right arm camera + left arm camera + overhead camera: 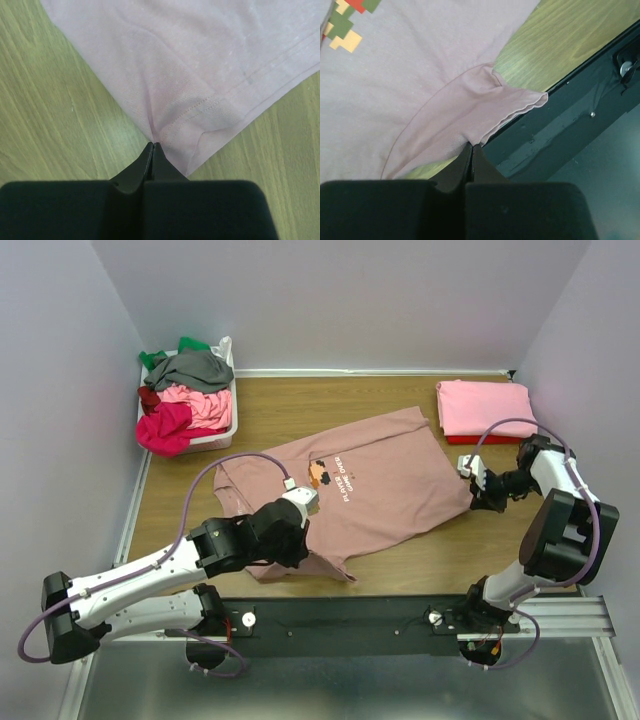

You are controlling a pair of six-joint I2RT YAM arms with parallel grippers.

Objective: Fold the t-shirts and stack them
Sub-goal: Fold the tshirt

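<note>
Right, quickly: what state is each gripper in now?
Left gripper: closed, pinching the pink tee by its sleeve.
Right gripper: closed, pinching the pink tee at a hem corner.

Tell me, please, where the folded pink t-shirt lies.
In the top view, the folded pink t-shirt lies far right on the table, beyond the right gripper, beside the dusty-pink t-shirt.

Walls (350, 300): plain pale lilac, closing in at nine, twelve and three o'clock.
Table (300, 405): light wood grain, white trim at twelve o'clock.
Black rail (350, 618): six o'clock edge, grey metal sheet (350, 690) beyond.
Light: even, soft.
</note>
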